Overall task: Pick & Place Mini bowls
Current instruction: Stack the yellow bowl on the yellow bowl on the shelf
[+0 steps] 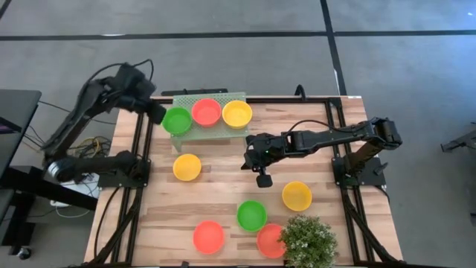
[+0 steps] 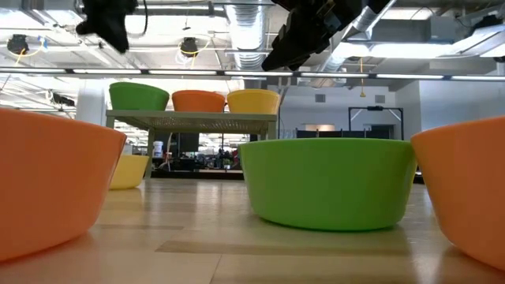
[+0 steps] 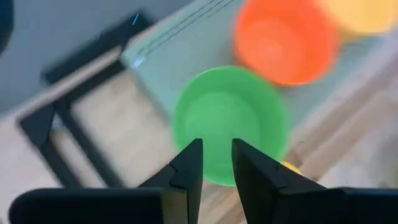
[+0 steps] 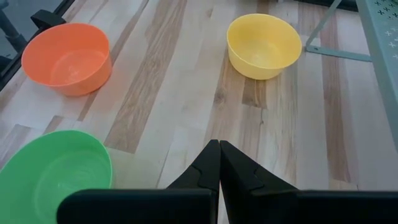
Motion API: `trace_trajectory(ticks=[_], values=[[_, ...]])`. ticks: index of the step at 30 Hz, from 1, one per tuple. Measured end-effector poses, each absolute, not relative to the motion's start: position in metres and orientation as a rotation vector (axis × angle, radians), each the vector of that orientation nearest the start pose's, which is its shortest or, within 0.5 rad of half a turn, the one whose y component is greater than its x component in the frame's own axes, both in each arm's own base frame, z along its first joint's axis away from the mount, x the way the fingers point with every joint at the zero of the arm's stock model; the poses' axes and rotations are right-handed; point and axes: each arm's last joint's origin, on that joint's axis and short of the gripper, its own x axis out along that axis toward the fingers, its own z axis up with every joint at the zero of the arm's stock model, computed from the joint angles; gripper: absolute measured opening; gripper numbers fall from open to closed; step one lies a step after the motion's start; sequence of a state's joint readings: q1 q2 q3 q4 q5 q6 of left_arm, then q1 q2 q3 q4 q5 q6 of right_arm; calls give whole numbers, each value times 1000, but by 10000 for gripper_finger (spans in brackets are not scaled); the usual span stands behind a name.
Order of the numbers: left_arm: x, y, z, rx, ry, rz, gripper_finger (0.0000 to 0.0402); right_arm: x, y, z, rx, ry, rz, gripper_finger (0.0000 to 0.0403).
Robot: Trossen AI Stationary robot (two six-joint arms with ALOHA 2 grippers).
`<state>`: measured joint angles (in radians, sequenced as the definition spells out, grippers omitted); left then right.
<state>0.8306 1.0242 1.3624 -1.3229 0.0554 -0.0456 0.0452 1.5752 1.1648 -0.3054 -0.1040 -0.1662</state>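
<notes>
Mini bowls, small round shallow plastic ones in yellow, orange-red and bright green, are spread over the wooden bench (image 1: 223, 186) and its pale green perforated stand (image 1: 195, 131). On the stand sit three in a row: a green bowl (image 1: 177, 120) at the left end, an orange-red bowl (image 1: 207, 112) in the middle and a yellow bowl (image 1: 237, 114) at the right end. On the bench surface, another yellow bowl (image 1: 187, 167) lies just in front of the stand, a third yellow bowl (image 1: 297, 196) lies toward the right side, a second green bowl (image 1: 251, 215) sits near the front centre, and two more orange-red bowls (image 1: 208, 237) (image 1: 271, 240) lie at the front edge, the right one touching a bushy green plant (image 1: 309, 241).

The left hand (image 3: 216, 163) hovers above the near rim of the green bowl on the stand, its two dark fingers slightly apart with a narrow gap and holding nothing.

The right hand (image 4: 219, 163) hangs over bare wood at the bench's middle, between the stand and the front green bowl, fingers pressed together and empty.
</notes>
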Motion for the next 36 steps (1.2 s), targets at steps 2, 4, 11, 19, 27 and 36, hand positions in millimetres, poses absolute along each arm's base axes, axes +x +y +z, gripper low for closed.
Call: trace_trajectory(ticks=[2,4,11,19,27,36], values=[[97,90,395,-392,837,666,86,342,18,261,-137,703,202,0],[93,72,403,-327,766,595,86,342,18,262,-127,703,198,0],[83,29,405,-209,425,326,86,342,18,260,-106,692,189,0],[114,17,349,-164,409,159,85,341,21,256,-130,702,205,0],[147,-1,314,18,441,213,85,342,26,258,-110,673,208,20],[166,-27,276,15,461,206,85,340,30,256,34,709,164,87]])
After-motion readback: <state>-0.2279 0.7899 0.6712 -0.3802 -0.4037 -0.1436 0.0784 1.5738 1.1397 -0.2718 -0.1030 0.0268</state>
